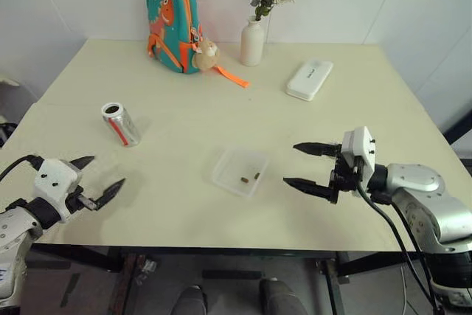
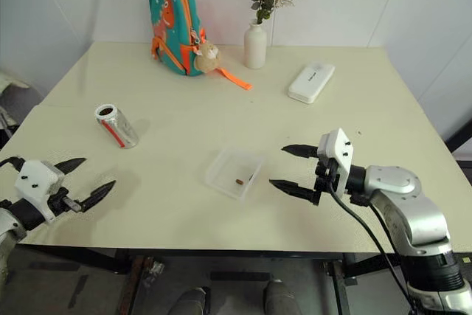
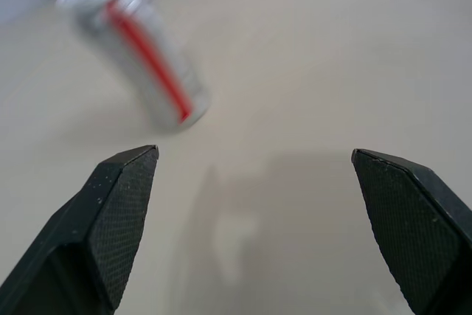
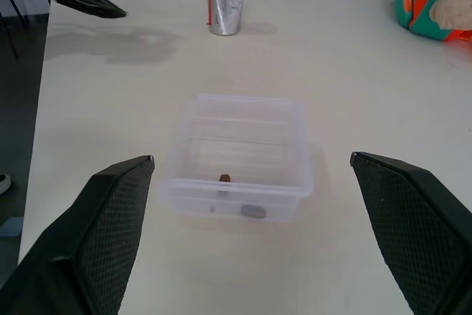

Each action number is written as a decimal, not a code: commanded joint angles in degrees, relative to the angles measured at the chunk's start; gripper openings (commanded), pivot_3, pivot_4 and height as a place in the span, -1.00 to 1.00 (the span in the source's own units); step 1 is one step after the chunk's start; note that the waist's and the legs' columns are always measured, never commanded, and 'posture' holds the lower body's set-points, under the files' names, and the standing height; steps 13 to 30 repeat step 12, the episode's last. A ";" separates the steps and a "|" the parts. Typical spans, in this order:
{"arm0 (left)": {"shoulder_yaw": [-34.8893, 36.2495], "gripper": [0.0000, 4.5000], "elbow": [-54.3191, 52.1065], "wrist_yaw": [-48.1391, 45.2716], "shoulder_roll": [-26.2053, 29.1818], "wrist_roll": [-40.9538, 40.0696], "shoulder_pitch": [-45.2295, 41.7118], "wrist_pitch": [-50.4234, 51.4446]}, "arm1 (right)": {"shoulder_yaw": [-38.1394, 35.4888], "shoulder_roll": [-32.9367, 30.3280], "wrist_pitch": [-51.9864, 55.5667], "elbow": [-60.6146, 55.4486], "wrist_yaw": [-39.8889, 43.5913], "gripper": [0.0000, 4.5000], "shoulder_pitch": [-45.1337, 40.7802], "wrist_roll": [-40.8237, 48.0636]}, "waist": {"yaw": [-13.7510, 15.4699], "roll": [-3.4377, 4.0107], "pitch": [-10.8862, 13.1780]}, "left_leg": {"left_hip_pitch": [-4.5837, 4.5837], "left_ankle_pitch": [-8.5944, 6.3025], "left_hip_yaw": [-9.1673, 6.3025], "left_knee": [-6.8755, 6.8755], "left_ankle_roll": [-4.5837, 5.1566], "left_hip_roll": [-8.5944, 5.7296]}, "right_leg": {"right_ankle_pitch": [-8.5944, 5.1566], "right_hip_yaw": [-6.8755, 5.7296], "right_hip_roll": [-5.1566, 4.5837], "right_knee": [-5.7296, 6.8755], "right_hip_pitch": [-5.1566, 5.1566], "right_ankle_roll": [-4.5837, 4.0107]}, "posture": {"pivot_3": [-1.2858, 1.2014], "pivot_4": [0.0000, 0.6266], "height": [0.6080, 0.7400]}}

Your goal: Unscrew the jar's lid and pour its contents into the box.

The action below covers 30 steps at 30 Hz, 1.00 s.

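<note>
Silvery-grey open cylindrical jar (image 1: 121, 124) stands at 10 o'clock from the clear plastic box (image 1: 240, 171) holding 2 brown pellets (image 1: 250, 178); both grippers, left (image 1: 98, 177) and right (image 1: 307, 165), gape wide and empty, so a careless sweep could topple it.

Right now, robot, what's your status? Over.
Left gripper open, empty. Right gripper open, empty, beside the box. Jar standing open, apart; pellets in box. Nothing in the way.

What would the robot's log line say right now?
jar: upright, open | bits: in box | left gripper: open, empty | right gripper: open, empty
</note>
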 commanded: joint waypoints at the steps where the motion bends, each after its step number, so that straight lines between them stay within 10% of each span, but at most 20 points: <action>1: 0.78 0.99 -3.11 -9.28 4.13 -4.49 -0.08 -1.88 | 0.45 -0.63 -2.05 2.70 1.98 1.00 -2.98 -1.39 | -0.23 0.00 0.00 | 0.02 0.03 0.06 -0.06 0.04 0.01 | 0.06 0.03 0.00 -0.13 0.04 -0.05 | 0.03 -0.52 1.00; 12: -5.16 0.99 1.32 -13.26 5.78 -8.04 -14.35 3.21 | -1.55 -3.26 -2.21 4.73 4.66 1.00 -2.91 -2.06 | -1.38 -0.04 0.03 | 0.38 -0.25 0.28 -0.54 0.15 0.02 | 0.34 0.15 -0.04 -0.31 0.29 1.04 | 0.03 -0.52 1.00; 30: -5.16 0.99 1.32 -13.26 5.78 -8.04 -14.35 3.21 | -1.55 -3.26 -2.21 4.73 4.66 1.00 -2.91 -2.06 | -1.38 -0.04 0.03 | 0.38 -0.25 0.28 -0.54 0.15 0.02 | 0.34 0.15 -0.04 -0.31 0.29 1.04 | 0.03 -0.52 1.00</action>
